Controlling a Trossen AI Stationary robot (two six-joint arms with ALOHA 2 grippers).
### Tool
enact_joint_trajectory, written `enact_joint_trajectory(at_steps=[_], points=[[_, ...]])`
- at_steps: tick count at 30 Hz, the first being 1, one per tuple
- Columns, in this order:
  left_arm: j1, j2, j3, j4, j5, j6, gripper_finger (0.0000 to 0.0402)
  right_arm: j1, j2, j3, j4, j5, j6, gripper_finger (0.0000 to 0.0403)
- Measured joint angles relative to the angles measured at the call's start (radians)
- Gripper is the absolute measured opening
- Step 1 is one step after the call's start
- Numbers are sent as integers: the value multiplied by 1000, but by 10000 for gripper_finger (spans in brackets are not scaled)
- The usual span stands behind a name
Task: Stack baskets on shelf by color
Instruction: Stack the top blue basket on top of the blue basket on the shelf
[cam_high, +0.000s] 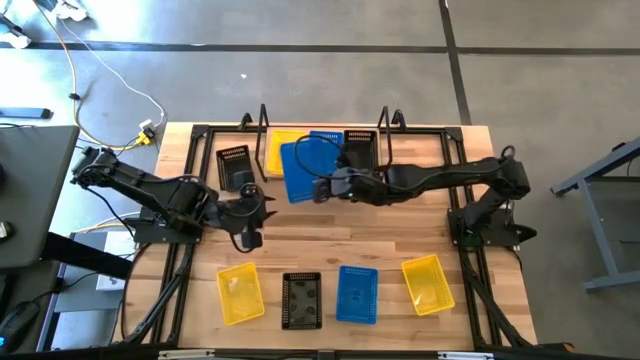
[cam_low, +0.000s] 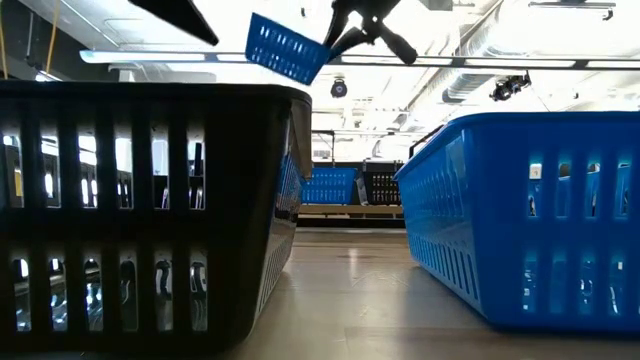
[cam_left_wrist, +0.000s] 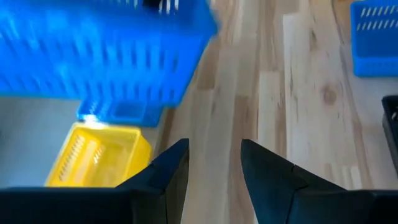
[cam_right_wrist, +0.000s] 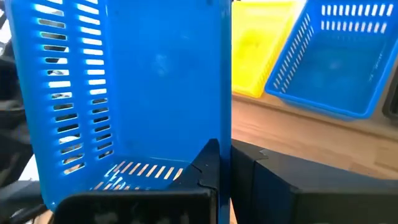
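Note:
My right gripper (cam_high: 322, 187) is shut on a blue basket (cam_high: 303, 168), which it holds in the air in front of the shelf (cam_high: 385, 128); the basket also shows in the low view (cam_low: 285, 48). On the shelf stand a yellow basket (cam_high: 276, 147), a blue basket (cam_high: 328, 137) and a black basket (cam_high: 361, 150). Another black basket (cam_high: 234, 166) rests on the table left of the shelf. My left gripper (cam_high: 252, 212) hovers open over the table's middle left, its fingers (cam_left_wrist: 168, 171) around nothing. My right gripper pinches one side wall (cam_right_wrist: 224, 134) of the blue basket, at its rim. One finger (cam_right_wrist: 208, 165) is inside the basket and the other (cam_right_wrist: 252, 165) outside. The basket is tipped onto its side, clear of the table and the shelf.
Along the table's near edge stand a yellow basket (cam_high: 240, 293), a black one (cam_high: 301, 300), a blue one (cam_high: 357, 293) and another yellow one (cam_high: 427, 283). The shelf's black wire end frames (cam_high: 264, 125) rise at the far side. Bare wood (cam_high: 330, 235) lies between.

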Motion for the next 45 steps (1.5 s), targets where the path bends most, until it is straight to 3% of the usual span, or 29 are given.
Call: enact_joint_trajectory(at_steps=[14,32,45], points=[[-2,32,-1,136,-49,237,135,-22,72,2,2,5,96,0],[11,140,1,209,-198,318,135,-27,90,2,8,11,127,0],[91,151,0,210,-169,382,135,-11,90,1,52,5,127,0]])
